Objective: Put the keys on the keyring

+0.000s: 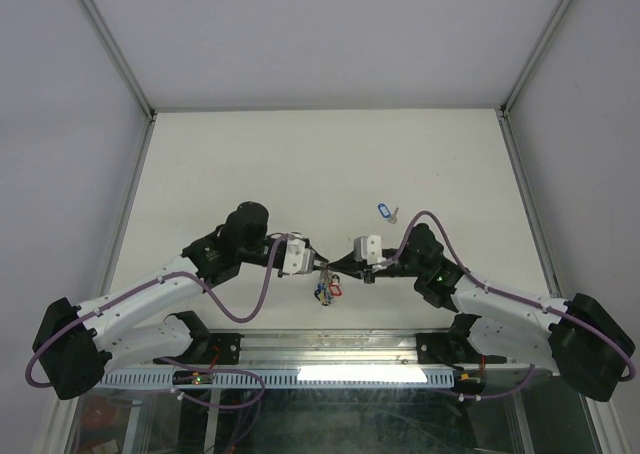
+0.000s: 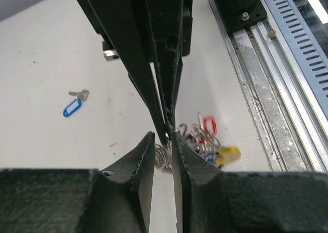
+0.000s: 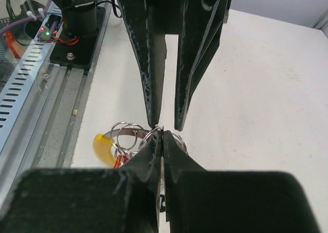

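Closest to the left wrist camera, the left hand is seen with its fingers set narrowly apart close to the keyring, the gap between them open; the right hand is met tip to tip from the opposite side, its jaws drawn fully together and clamped on the same keyring; both hands are held over the table, near its front edge and midway between the two arm bases; the keys already on the ring are hung in a bunch beneath it, red, yellow and blue tags being made out among them; one loose key with a blue tag is seen lying flat on the table, well apart, beyond the right hand.
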### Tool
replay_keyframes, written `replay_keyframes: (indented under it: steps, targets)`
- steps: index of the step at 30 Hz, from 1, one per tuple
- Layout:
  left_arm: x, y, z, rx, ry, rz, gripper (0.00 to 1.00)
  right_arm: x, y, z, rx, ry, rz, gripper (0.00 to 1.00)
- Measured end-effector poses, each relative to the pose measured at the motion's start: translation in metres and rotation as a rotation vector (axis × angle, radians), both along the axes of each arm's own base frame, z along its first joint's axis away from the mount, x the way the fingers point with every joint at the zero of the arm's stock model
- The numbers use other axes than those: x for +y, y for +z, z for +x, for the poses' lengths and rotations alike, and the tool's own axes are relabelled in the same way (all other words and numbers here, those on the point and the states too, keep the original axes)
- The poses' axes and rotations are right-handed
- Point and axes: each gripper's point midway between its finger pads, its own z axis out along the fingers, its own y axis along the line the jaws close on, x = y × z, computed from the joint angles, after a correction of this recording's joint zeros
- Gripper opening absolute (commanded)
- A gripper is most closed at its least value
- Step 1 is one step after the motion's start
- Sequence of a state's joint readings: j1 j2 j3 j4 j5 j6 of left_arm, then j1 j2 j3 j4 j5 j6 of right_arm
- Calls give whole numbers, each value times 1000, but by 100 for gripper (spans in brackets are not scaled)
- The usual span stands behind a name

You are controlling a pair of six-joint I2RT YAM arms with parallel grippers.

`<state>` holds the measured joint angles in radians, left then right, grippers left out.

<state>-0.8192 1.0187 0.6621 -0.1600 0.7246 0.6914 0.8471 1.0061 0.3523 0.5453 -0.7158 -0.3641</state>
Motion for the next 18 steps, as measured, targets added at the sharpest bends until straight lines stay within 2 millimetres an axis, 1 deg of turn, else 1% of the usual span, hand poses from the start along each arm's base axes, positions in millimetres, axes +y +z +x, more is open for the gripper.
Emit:
replay_keyframes:
  steps: [4,9,13,18]
  targets:
    - [-6,11,0,-33,-21,-46,18,0,-7,-2,10,-16,-8,0]
    - [-9,16,-1,-47,-30,-66,18,-1,-12,-2,16,-32,-7,0]
    - [-9,16,1,-37,-13,-62,19,-3,-10,2,3,-70,3,1]
    - [-8,19,8,-26,43,-68,19,-6,-1,8,-28,-115,32,2]
